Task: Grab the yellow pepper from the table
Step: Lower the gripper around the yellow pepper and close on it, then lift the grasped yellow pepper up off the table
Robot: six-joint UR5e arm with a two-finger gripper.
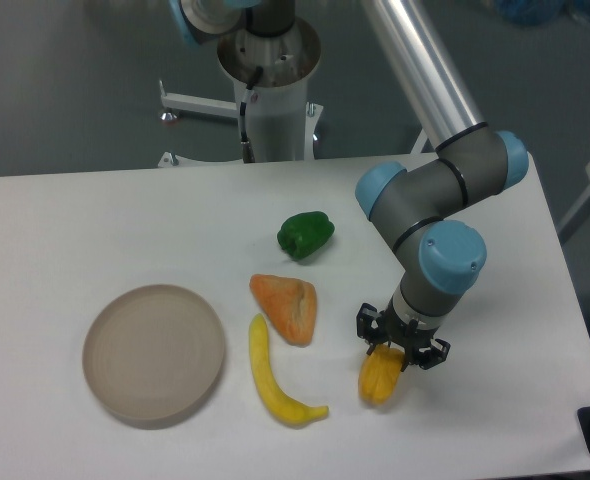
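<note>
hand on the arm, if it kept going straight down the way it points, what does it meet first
The hand points down at the small blocky yellow-orange pepper, fingers already closed in around its top. It would likely press the pepper onto the white table beneath.

Yellow-orange yellow pepper [379, 376], green pepper [305, 234], beige plate [153, 351], white table [95, 230].

Dull grey floor [65, 100] behind, with a white metal stand [190, 102].

A robotics lab: a UR5e arm [430, 215] on a pedestal mount [272, 85] stands behind a plain white table [95, 230], over grey flooring, with toy produce and a plate [154, 352] laid out.
</note>
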